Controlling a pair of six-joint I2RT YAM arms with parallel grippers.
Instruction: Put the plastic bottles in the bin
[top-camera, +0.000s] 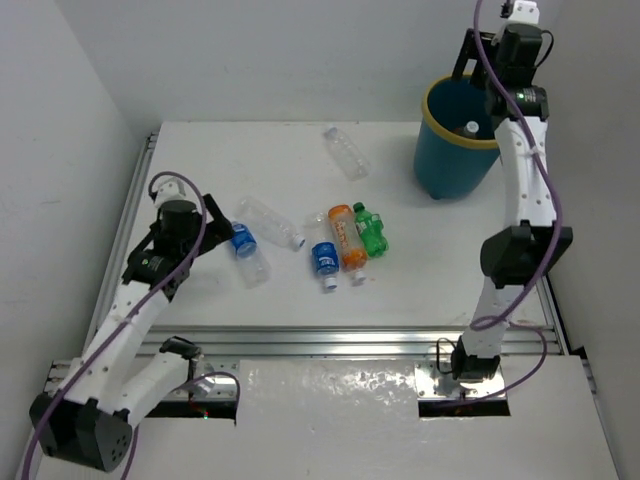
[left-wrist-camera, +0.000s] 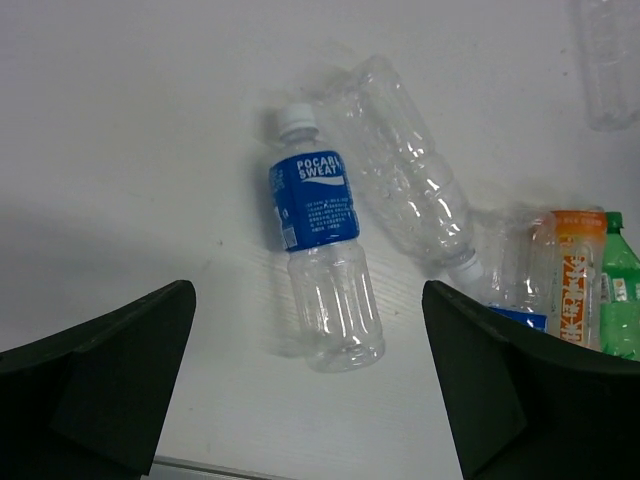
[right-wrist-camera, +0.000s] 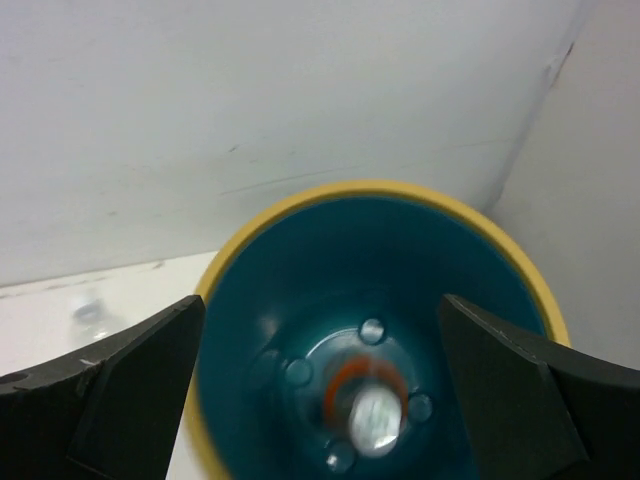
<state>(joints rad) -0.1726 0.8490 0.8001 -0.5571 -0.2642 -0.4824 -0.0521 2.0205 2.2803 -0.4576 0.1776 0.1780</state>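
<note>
Plastic bottles (top-camera: 346, 237): one, orange-banded (right-wrist-camera: 365, 405), inside the round teal yellow-rimmed bin (top-camera: 445, 172) at the tabletop's (top-camera: 250, 160) far right corner; I count six remaining mid-tabletop; right pincer (right-wrist-camera: 318, 330) spread above it; left pincer (left-wrist-camera: 308, 295) spread above a blue-labelled bottle (left-wrist-camera: 318, 270).

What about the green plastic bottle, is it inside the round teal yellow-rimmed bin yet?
No, the green plastic bottle lies on the white table beside an orange-labelled plastic bottle, apart from the round teal yellow-rimmed bin.
</note>
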